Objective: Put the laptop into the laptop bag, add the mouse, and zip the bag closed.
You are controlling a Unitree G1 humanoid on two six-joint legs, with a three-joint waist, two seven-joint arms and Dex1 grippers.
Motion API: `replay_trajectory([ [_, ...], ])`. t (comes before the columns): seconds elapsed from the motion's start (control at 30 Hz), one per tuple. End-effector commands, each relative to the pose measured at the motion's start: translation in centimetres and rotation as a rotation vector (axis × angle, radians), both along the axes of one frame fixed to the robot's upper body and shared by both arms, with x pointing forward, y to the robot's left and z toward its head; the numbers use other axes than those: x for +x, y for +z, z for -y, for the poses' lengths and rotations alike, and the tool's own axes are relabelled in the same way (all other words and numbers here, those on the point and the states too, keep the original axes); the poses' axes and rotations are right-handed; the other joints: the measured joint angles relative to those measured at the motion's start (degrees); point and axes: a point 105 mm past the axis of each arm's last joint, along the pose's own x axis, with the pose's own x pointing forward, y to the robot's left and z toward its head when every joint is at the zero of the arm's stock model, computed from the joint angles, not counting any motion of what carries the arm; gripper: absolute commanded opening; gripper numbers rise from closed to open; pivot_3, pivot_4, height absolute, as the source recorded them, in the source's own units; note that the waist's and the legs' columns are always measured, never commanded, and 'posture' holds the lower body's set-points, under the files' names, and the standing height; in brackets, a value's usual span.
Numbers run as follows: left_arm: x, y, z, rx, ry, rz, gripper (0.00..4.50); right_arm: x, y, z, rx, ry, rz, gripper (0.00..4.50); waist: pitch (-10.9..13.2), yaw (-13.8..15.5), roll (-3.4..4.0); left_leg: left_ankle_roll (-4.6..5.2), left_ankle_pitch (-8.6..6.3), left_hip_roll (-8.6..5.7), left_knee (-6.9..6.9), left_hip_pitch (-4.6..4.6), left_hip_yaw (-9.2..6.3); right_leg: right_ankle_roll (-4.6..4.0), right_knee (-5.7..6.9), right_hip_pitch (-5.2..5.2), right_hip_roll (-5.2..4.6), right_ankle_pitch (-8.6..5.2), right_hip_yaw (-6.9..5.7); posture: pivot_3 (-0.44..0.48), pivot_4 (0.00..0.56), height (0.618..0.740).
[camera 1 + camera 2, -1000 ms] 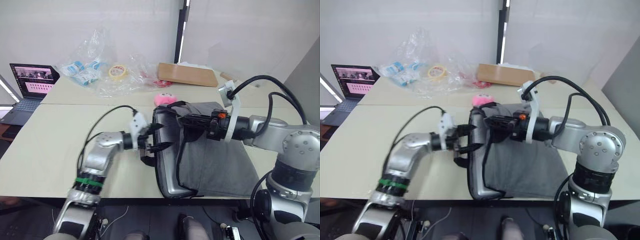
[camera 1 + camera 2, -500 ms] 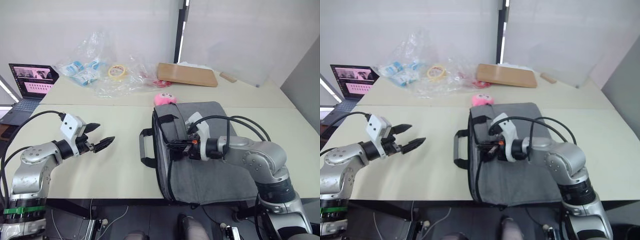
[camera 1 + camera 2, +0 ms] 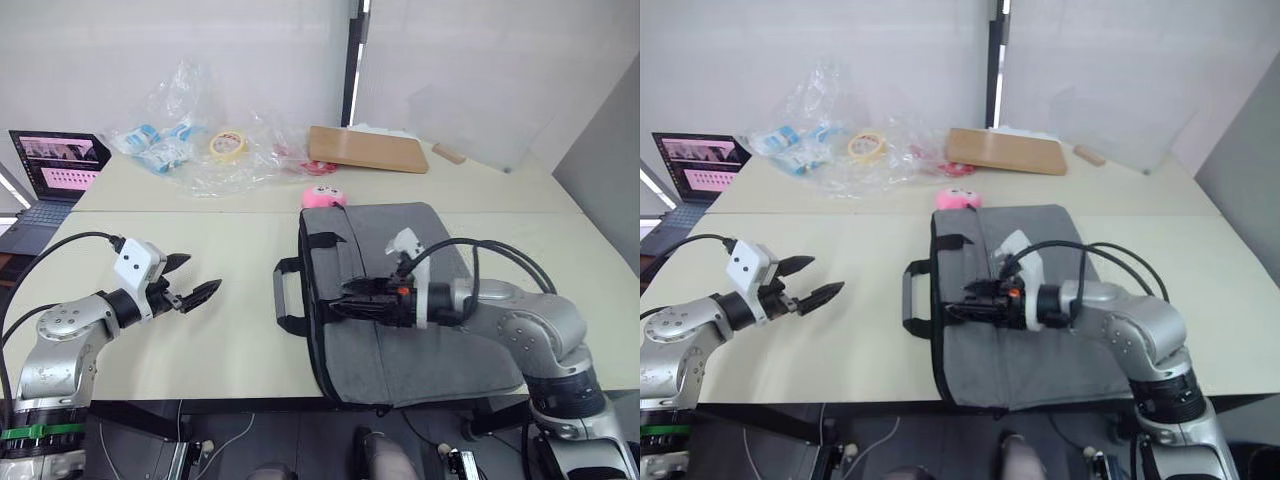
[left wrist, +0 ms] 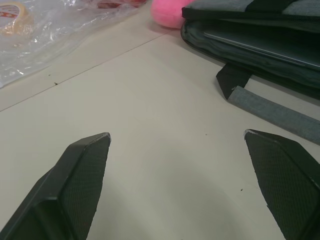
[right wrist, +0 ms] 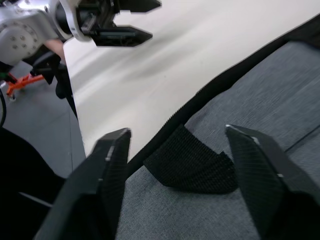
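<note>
The right gripper [image 3: 338, 303] reaches across the laptop bag [image 3: 420, 345] toward nine o'clock, fingers spread, holding nothing; the left gripper [image 3: 195, 289] hovers over bare table [image 3: 230, 330], open, empty.

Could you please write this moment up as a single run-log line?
laptop: inside laptop bag, unzipped | left gripper: open, over table | right gripper: open, over bag's strap | mouse: unseen

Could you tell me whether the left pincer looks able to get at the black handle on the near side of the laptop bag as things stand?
Probably yes: the left pincer is open, and bare table lies between it and the handle of the laptop bag.
</note>
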Motion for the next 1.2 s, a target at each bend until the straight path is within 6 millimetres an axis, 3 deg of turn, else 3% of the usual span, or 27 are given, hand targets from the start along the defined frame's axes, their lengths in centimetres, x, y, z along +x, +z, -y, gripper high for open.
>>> replay_trajectory([
  [0.03,-0.1,2.3,-2.0,0.017,0.026,0.056,4.50,1.4,2.8,4.2,-0.013,-0.116,0.166,4.47,0.0,0.1,0.00,0.00,0.00,-0.02,0.00,-0.01,0.00,0.00,0.00,0.00,-0.01,0.00,0.01,0.000,0.150,0.740],
  [0.2,-0.5,3.1,-4.6,0.048,0.041,0.029,4.50,3.0,3.7,11.1,-0.153,-0.263,0.249,4.47,0.0,0.1,0.00,0.02,0.00,0.01,-0.06,-0.01,0.12,0.00,-0.02,0.00,0.01,-0.01,0.01,0.000,0.150,0.740],
  [0.3,-0.5,3.4,-5.6,0.057,0.049,0.015,4.50,3.3,3.7,13.5,-0.202,-0.307,0.256,4.47,0.0,0.1,0.00,0.03,0.00,0.03,-0.05,-0.05,0.19,-0.01,-0.02,0.00,0.00,-0.01,0.02,0.000,0.150,0.740],
  [0.4,-0.9,3.7,-8.3,0.071,0.092,-0.033,4.50,3.5,2.8,19.4,-0.312,-0.440,0.237,4.47,0.0,0.2,-0.01,0.04,-0.01,0.05,-0.05,-0.05,0.21,-0.01,-0.01,0.01,0.00,-0.01,0.05,0.000,0.150,0.740],
  [0.43,-0.9,3.7,-8.9,0.076,0.102,-0.042,4.50,3.5,2.6,20.5,-0.334,-0.466,0.235,4.47,0.0,0.2,-0.01,0.07,-0.02,0.03,-0.04,-0.08,0.22,-0.01,-0.01,0.01,0.00,-0.01,0.04,0.000,0.150,0.740],
  [0.53,-0.7,3.9,-9.1,0.073,0.106,-0.031,4.50,4.1,2.5,21.3,-0.347,-0.515,0.254,4.47,0.0,0.2,0.01,0.14,-0.05,0.03,-0.11,-0.02,0.30,0.00,-0.04,0.01,-0.02,-0.01,0.07,0.000,0.150,0.740],
  [0.67,-0.4,3.7,-8.7,0.067,0.097,-0.024,4.50,4.8,2.5,20.2,-0.356,-0.535,0.303,4.47,0.0,0.0,0.00,0.12,-0.05,0.13,-0.03,-0.03,0.17,-0.01,0.03,0.01,-0.03,0.00,0.12,0.000,0.150,0.740],
  [0.73,-0.4,3.5,-8.5,0.064,0.091,-0.025,4.50,5.2,3.4,18.5,-0.292,-0.511,0.395,4.47,0.0,-0.1,0.00,0.12,-0.05,0.14,-0.03,-0.02,0.01,-0.01,0.06,0.01,-0.05,0.00,0.21,0.000,0.150,0.740],
  [0.83,-0.3,3.6,-8.1,0.052,0.087,-0.020,4.50,5.0,3.7,15.0,-0.242,-0.421,0.343,4.47,0.1,-0.1,0.07,0.12,-0.05,0.12,-0.01,0.00,-0.04,0.00,0.09,-0.02,-0.07,0.00,0.22,0.000,0.150,0.740],
  [1.03,-0.7,3.2,-6.0,0.041,0.039,-0.017,4.50,3.4,5.2,4.1,-0.104,-0.200,0.318,4.47,0.1,-0.1,0.07,0.11,-0.06,0.20,0.02,-0.08,-0.17,-0.01,0.10,-0.11,-0.04,0.01,0.14,0.000,0.150,0.740],
  [1.2,-1.1,2.7,-4.9,0.032,0.024,-0.015,4.50,2.6,5.0,-1.2,-0.073,-0.156,0.313,4.47,0.0,0.5,0.06,0.11,-0.06,0.02,0.03,-0.18,-0.20,-0.01,0.11,-0.30,-0.09,0.01,0.12,0.000,0.150,0.740],
])
